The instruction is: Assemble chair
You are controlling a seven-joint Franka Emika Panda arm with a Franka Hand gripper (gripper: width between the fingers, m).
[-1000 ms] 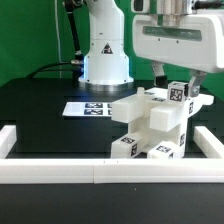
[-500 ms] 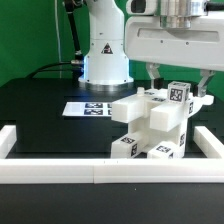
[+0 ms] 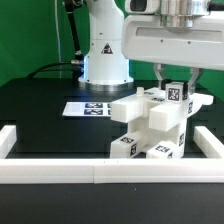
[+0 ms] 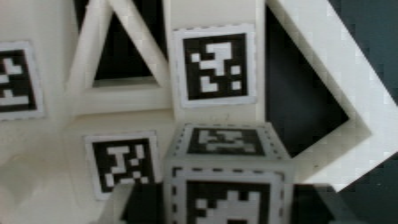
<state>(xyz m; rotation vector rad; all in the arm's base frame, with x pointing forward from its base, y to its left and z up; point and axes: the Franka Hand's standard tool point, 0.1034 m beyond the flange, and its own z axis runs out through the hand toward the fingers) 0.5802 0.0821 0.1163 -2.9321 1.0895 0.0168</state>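
Chair: a white, blocky plastic chair [image 3: 150, 125] with black-and-white square tags is seen standing on the black surface [image 3: 40, 120]. It is just inside the long white border rails [image 3: 60, 172], toward the exterior view's right.
Top block: a small white tagged block [image 3: 178, 96] is seen sticking up at the top of the chair.
Pincer: the pincer [image 3: 178, 86] is held right above the chair, pointing down, with one finger on each side of the top block. The fingers are drawn in close to the block's sides. Whether the block is really squeezed cannot be told.
Key relation: the top block lies between the fingers, so no sideways reach seems needed.
Long axis: the block seems to stand upright, in line with the pincer. Its lower end is hidden by other chair parts.
Next move, as judged: a firm squeeze is likely needed first, then a turn of the block, to screw it.
Marker board: the thin flat white marker board [image 3: 88, 108] is seen lying behind the chair, apart from it.
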